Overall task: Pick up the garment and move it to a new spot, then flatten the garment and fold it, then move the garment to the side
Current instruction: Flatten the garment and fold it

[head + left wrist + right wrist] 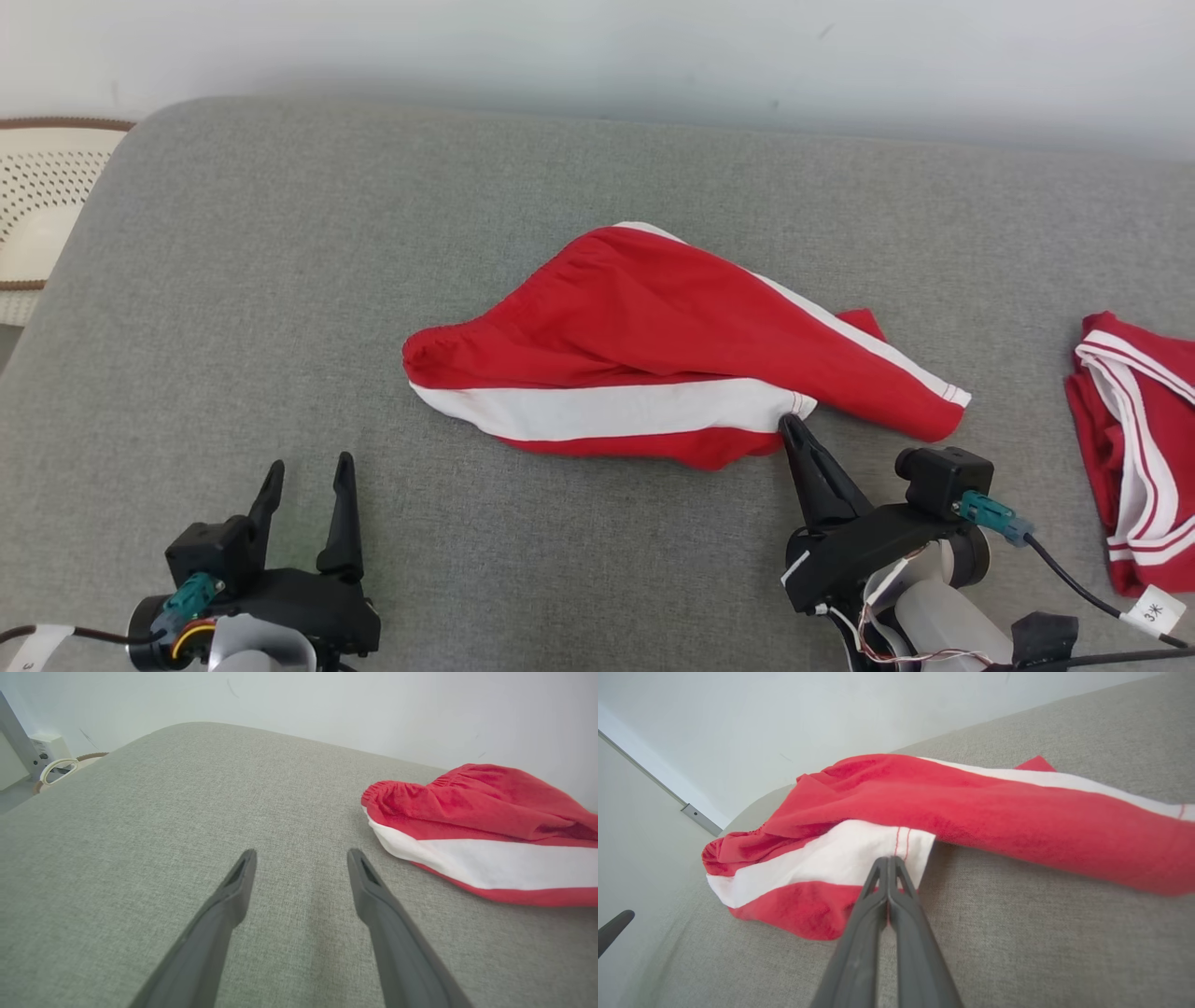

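On a grey cushion [280,280], crumpled red shorts [653,317] lie mid-surface. The right gripper [792,425] is pinched on the white-striped hem; the left gripper [310,467] hangs spread over bare fabric nearby. Light, limp cloth likely sags; hems and waistband offer best holds.

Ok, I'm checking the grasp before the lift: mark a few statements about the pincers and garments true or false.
1. The right pincer is shut on the white stripe of the shorts. True.
2. The left pincer is shut. False: it is open, above bare cushion.
3. The shorts hang in the air. False: they lie on the cushion.
4. Another red garment lies to the right. True.
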Robot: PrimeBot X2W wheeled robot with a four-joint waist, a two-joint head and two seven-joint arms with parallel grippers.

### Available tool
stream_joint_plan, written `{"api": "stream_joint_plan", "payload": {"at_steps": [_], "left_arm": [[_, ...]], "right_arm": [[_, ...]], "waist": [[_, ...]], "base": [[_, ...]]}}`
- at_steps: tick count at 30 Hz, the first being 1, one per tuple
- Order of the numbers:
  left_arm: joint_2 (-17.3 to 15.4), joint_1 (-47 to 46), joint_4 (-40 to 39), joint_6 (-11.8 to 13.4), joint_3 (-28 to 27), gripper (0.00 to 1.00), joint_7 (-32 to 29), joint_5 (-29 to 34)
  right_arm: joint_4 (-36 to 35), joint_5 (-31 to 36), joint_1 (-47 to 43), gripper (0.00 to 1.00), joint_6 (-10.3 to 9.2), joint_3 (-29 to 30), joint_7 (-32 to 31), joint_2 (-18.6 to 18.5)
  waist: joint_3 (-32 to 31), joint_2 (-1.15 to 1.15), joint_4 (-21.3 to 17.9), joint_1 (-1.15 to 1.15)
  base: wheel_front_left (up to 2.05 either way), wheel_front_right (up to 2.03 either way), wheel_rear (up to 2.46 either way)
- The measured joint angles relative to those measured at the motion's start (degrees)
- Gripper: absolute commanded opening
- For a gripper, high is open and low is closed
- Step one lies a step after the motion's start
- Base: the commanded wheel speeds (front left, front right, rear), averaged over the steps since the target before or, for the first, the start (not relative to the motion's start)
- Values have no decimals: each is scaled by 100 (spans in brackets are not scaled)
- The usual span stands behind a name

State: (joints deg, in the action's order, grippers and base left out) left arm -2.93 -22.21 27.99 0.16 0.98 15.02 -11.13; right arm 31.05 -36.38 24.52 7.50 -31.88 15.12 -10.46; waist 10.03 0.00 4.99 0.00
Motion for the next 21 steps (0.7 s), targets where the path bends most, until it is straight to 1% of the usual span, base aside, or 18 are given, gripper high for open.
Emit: {"api": "stream_joint_plan", "payload": {"at_steps": [7,8,9,14,20,21], "left_arm": [[2,118,24,-15,-63,100,-1,42],[2,118,23,-27,-56,100,-1,41],[2,116,20,-34,-44,100,-1,33],[3,74,-20,-33,105,100,-1,-19],[4,54,-31,-29,141,100,-1,-29],[5,55,-31,-27,135,100,-1,-23]], "right_arm": [[-87,-68,-219,0,0,30,0,-126],[-79,-110,-259,49,0,31,0,-138],[-71,-123,-281,100,0,23,0,-151],[-96,-151,-208,100,0,2,0,-148],[-54,-157,-47,100,0,-25,0,-130],[-46,-158,-14,95,0,-15,0,-127]], "waist": [[-148,0,-151,0],[-164,0,-180,0],[-173,0,-206,-1],[-104,0,-233,0],[6,0,-41,0],[21,0,-6,0]], "base": [[0,0,0],[0,0,0],[0,0,0],[0,0,0],[0,0,0],[0,0,0]]}}
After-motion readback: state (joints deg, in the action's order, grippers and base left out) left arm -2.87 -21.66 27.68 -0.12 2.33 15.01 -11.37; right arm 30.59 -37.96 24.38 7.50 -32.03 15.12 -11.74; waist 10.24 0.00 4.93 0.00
